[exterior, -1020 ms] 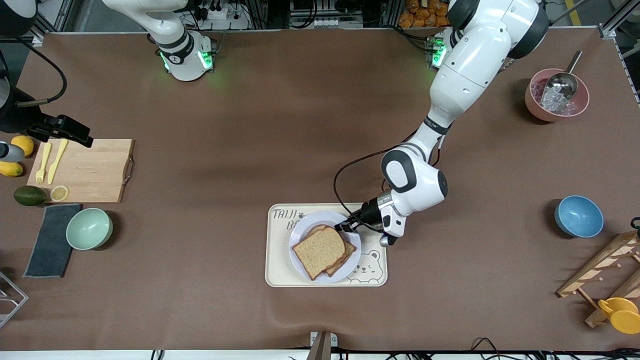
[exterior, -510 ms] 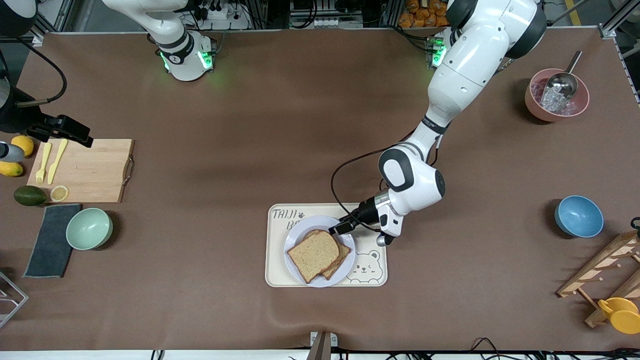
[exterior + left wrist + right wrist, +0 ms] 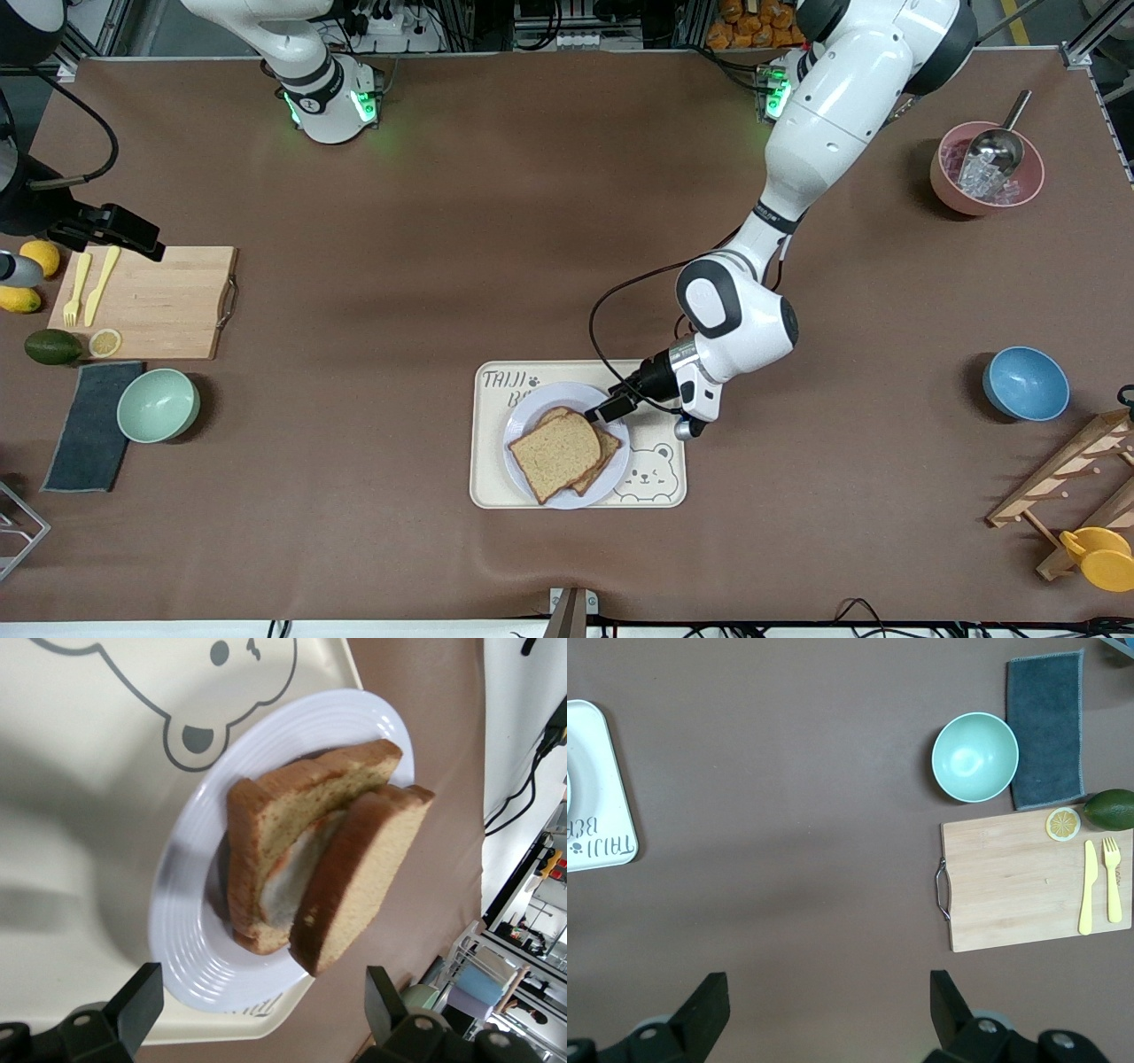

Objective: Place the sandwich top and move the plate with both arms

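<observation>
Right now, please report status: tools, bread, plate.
Left tool open over plate rim. Right tool open, waiting above cutting board end. Sandwich top lies on sandwich, on plate.

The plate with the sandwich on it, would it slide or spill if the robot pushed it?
The plate looks smooth and glossy on a smooth bear tray, so it would probably slide easily. The sandwich top sits skewed, overhanging the lower slice, so a sharp shove might shift it. The bread looks soft and light, probably squashable.
</observation>
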You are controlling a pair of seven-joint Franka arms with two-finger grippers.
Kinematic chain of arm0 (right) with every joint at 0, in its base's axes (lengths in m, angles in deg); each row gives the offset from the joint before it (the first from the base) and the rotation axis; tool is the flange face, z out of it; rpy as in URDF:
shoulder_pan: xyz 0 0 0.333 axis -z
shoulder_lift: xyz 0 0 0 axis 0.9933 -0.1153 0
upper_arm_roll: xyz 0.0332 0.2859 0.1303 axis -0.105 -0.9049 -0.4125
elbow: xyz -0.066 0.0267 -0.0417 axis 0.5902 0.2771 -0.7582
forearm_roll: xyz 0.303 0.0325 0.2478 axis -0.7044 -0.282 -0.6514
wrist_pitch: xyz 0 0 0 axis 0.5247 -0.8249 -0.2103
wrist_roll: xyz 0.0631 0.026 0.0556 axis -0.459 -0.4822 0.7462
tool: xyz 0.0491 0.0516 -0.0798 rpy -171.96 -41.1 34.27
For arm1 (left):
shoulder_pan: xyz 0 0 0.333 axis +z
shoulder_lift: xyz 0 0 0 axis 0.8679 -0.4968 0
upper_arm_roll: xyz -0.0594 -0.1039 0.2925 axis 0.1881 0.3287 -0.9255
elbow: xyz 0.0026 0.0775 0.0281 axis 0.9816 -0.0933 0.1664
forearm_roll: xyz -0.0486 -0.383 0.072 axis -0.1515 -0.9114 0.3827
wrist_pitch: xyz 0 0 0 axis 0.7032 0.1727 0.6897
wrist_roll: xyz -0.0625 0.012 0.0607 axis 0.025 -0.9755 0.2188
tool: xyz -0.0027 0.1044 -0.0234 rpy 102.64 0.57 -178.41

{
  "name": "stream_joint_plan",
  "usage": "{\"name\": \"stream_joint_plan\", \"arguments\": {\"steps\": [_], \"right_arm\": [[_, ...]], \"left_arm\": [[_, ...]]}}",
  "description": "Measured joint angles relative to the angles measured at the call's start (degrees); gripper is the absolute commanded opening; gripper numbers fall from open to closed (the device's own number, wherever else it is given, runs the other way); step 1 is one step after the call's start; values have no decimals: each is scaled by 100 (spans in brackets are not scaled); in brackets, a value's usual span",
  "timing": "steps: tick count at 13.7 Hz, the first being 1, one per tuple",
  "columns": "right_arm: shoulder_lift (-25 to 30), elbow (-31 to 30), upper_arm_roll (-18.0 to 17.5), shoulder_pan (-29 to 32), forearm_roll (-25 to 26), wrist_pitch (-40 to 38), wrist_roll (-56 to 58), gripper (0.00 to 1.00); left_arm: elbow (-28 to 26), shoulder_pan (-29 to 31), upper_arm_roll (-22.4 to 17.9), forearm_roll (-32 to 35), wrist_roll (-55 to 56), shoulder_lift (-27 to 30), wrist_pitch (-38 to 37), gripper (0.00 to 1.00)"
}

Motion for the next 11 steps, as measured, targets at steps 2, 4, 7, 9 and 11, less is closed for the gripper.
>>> {"name": "stream_joint_plan", "arguments": {"steps": [2, 4, 7, 9, 11], "right_arm": [[-1, -1, 0, 0, 0, 0, 0, 100], [-1, -2, 0, 0, 0, 0, 0, 100], [-2, -4, 0, 0, 0, 0, 0, 100], [-2, -5, 0, 0, 0, 0, 0, 100], [-2, -5, 0, 0, 0, 0, 0, 100]], "left_arm": [[-193, 36, -18, 0, 55, 250, 20, 100], [-469, 103, -111, 0, 55, 602, 42, 100], [-920, 166, -411, 111, 53, 1173, 42, 100], [-1310, 211, -538, 375, 53, 1576, 42, 100], [-1704, 316, -639, 622, 53, 1982, 44, 100]]}}
